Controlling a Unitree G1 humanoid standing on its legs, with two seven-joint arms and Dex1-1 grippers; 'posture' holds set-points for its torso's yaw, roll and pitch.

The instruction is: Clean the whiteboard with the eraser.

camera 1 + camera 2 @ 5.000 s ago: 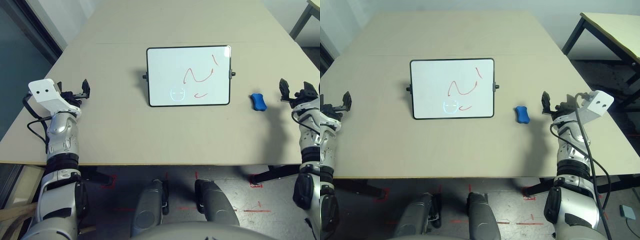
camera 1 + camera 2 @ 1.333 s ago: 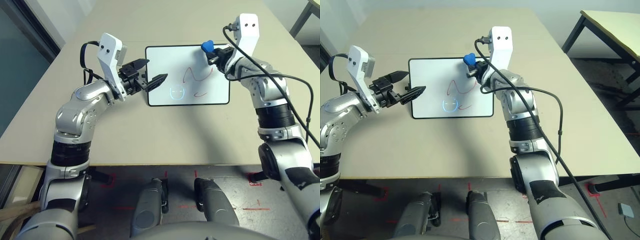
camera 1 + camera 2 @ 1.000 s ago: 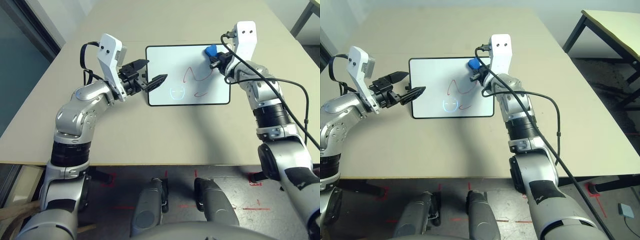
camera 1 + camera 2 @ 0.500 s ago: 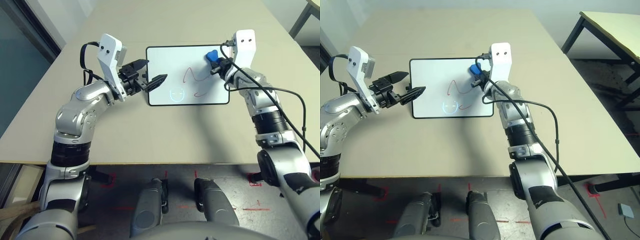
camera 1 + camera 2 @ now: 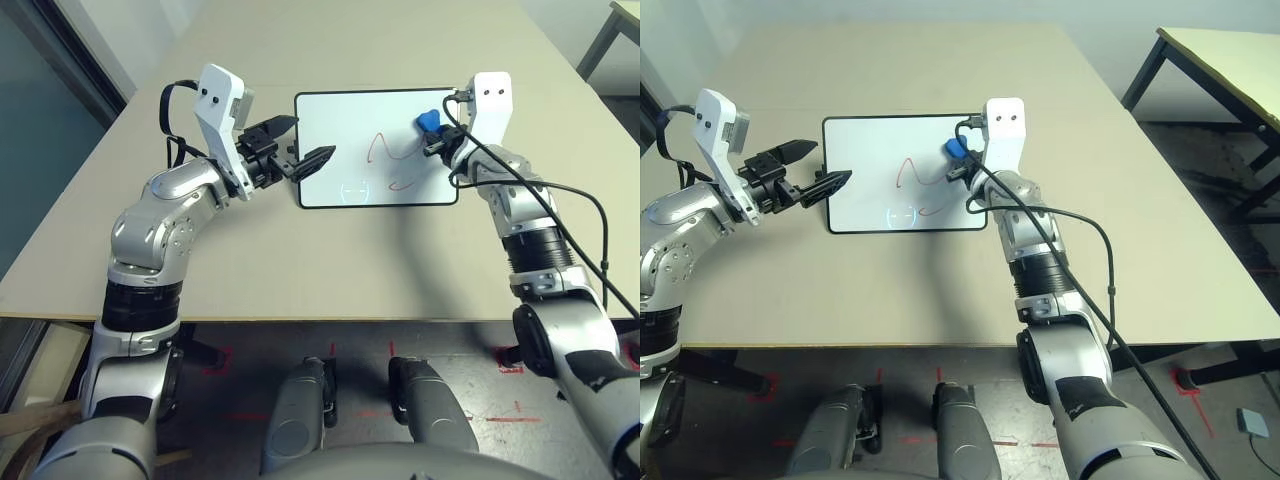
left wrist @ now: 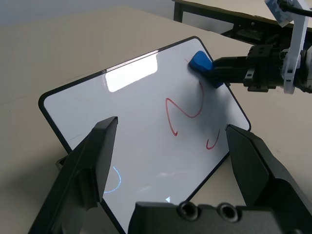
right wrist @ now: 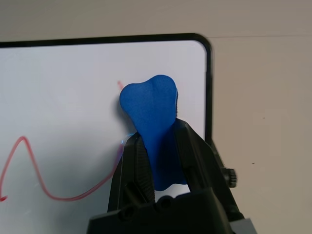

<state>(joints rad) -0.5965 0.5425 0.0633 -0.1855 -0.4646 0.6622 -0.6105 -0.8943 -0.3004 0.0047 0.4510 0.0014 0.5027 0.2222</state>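
The whiteboard stands tilted on the table, with a red wavy line and a small red curl on it. My right gripper is shut on the blue eraser, which presses on the board near its upper right corner; the right wrist view shows the eraser between my fingers, just above the wavy line's end. My left gripper hovers open at the board's left edge, with nothing between its fingers. In that wrist view the eraser touches the whiteboard.
The beige table spreads wide around the board, with its front edge close to me. A second table stands off to the far right. A grey knob sticks out from the board's right side.
My right gripper has slid the eraser a little toward me down the board's right part. The red stroke near the top right corner is mostly gone. The left arm has stayed put.
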